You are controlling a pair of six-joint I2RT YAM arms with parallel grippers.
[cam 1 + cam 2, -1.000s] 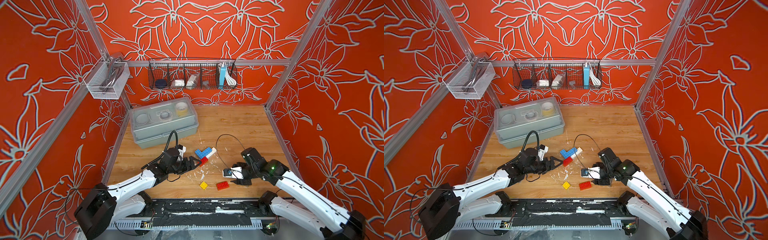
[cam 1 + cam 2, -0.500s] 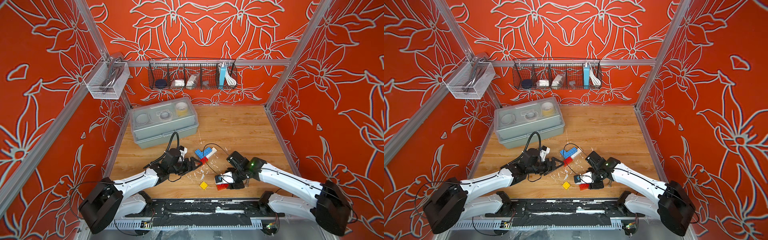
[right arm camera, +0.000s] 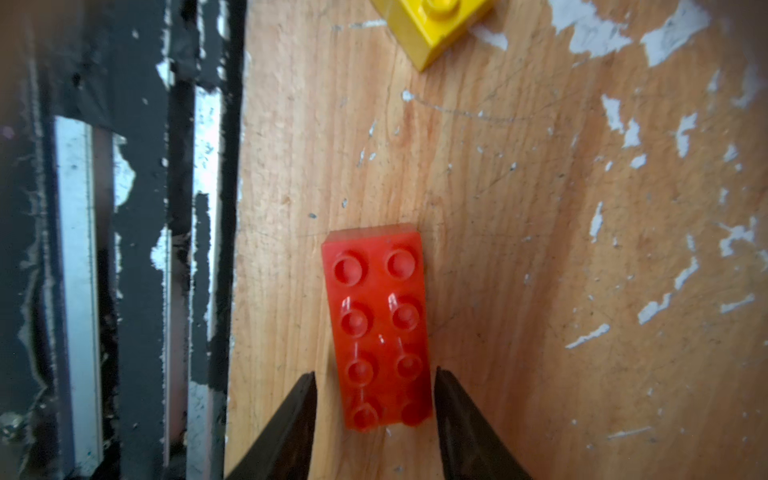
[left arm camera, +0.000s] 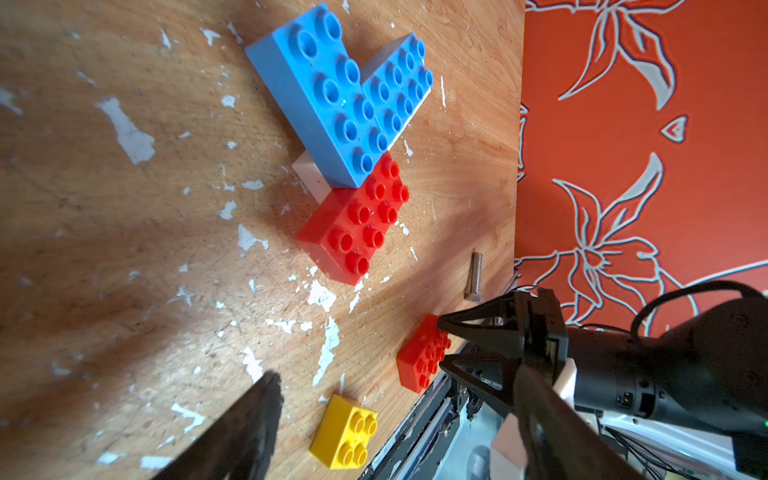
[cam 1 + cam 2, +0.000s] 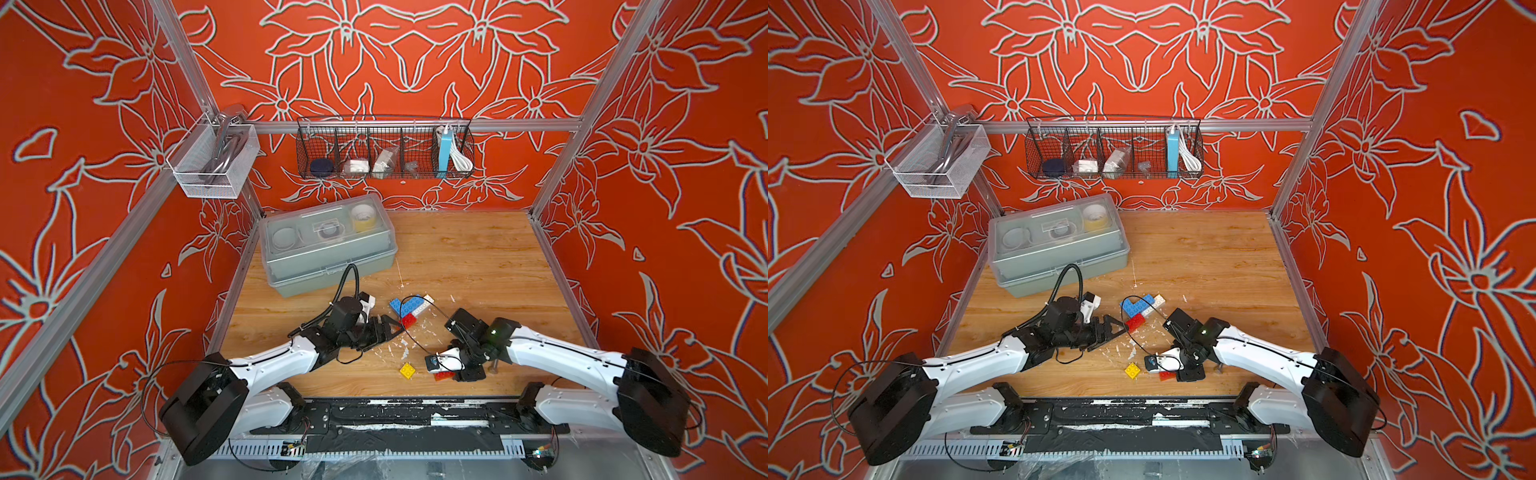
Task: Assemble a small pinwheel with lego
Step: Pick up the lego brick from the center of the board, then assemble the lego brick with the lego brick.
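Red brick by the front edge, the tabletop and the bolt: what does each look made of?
The red brick looks like moulded plastic, glossy and slightly translucent, with highlights on its studs. The tabletop shows wood grain, probably laminate or veneer; it is matt, scratched and flecked white. The bolt looks like grey metal, with a dull sheen and a threaded shank.

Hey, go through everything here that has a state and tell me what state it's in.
loose red brick: lying flat, studs up.
right gripper: open, jaws either side of that brick.
left gripper: open, empty.
yellow brick: loose, studs up.
partial pinwheel: two blue arms, one red, on white.
bolt: lying flat.
toolbox: lid shut.
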